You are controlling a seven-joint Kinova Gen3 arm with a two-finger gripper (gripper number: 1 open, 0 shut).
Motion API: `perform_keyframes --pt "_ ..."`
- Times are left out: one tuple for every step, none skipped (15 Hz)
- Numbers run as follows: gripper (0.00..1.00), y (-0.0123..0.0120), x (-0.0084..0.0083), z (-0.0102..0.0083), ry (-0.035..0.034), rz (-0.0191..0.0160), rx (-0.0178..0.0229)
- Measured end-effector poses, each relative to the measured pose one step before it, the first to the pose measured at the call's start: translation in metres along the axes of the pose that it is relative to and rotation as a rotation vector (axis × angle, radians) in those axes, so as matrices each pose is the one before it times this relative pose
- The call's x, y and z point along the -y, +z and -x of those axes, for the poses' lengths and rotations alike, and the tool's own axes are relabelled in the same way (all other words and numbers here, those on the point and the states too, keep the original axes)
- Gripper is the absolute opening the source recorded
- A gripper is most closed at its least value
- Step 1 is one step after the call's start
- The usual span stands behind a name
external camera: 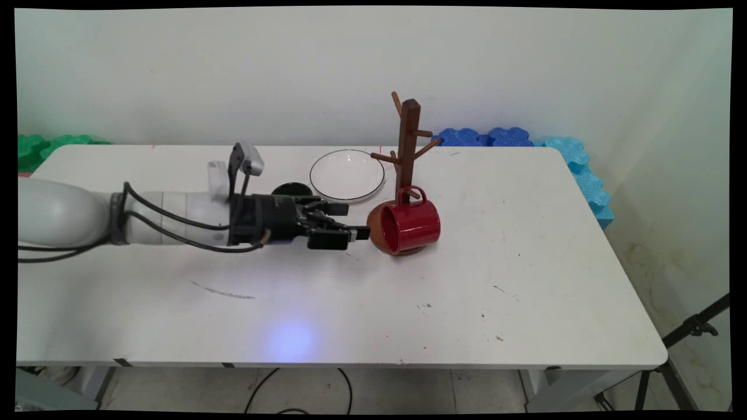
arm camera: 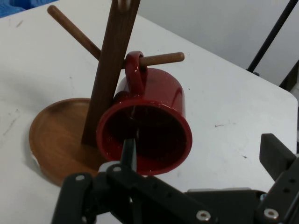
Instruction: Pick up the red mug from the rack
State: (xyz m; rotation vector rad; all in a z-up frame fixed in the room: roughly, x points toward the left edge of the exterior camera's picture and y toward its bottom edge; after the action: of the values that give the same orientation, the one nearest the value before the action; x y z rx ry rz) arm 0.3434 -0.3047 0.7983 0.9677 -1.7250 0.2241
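Red and glossy, the mug [external camera: 410, 226] is hanging by its handle on a low peg of the rack [external camera: 407, 146], mouth tipped toward the gripper [external camera: 357, 220] and its lower rim just over the rack's round wooden base. The rack is standing past the table's [external camera: 513, 303] middle, nearer the far edge than the near one. The gripper is slanting downward, its fingers spread wide: one is sitting at the mug's open mouth, the other well out to the side. It is gripping nothing. The mug looks stiff, smooth and likely slippery, probably breakable; the rim wall or the handle would give the surest hold. A white plate [external camera: 346, 175] and a dark green dish [external camera: 292, 189] are sitting behind the gripper, toward the far edge.
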Motion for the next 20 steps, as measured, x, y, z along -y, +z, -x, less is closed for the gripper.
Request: perform_keyframes --pt "1.00 0.00266 -0.00019 0.00292 -0.00003 -0.00233 -0.00392" --pt "1.00 0.00301 -0.00024 0.00333 -0.00020 -0.00208 -0.00414" --pt "1.00 0.00302 -0.00040 0.00292 0.00057 -0.00098 -0.00446" --pt "1.00 0.00274 -0.00021 0.00248 0.00112 -0.00134 -0.00334" --pt "1.00 0.00321 -0.00010 0.00283 0.00140 -0.00211 -0.00360" --pt "1.00 0.00345 -0.00001 0.00274 0.00223 -0.00209 -0.00292" --pt "1.00 0.00315 0.00002 0.00238 0.00263 -0.00134 -0.00213" --pt "1.00 0.00192 0.00007 0.00162 0.00173 -0.00114 -0.00148" --pt "1.00 0.00319 0.00011 0.00247 0.00302 -0.00149 -0.00128" --pt "1.00 0.00318 0.00009 0.00227 0.00343 -0.00145 -0.00154" --pt "1.00 0.00443 0.00030 0.00305 0.00408 -0.00188 -0.00220" --pt "1.00 0.00343 0.00018 0.00213 0.00275 -0.00075 -0.00196" --pt "1.00 0.00408 0.00022 0.00230 0.00303 -0.00061 -0.00257" --pt "1.00 0.00423 0.00026 0.00207 0.00334 -0.00028 -0.00264" --pt "1.00 0.00392 0.00029 0.00157 0.00251 -0.00112 -0.00277" --pt "1.00 0.00457 0.00036 0.00192 0.00229 -0.00156 -0.00310" --pt "1.00 0.00422 0.00008 0.00130 0.00257 0.00008 -0.00277" --pt "1.00 0.00484 0.00008 0.00137 0.00231 -0.00072 -0.00330" --pt "1.00 0.00460 0.00006 0.00121 0.00199 -0.00133 -0.00328" --pt "1.00 0.00402 -0.00011 0.00083 0.00212 -0.00046 -0.00250"
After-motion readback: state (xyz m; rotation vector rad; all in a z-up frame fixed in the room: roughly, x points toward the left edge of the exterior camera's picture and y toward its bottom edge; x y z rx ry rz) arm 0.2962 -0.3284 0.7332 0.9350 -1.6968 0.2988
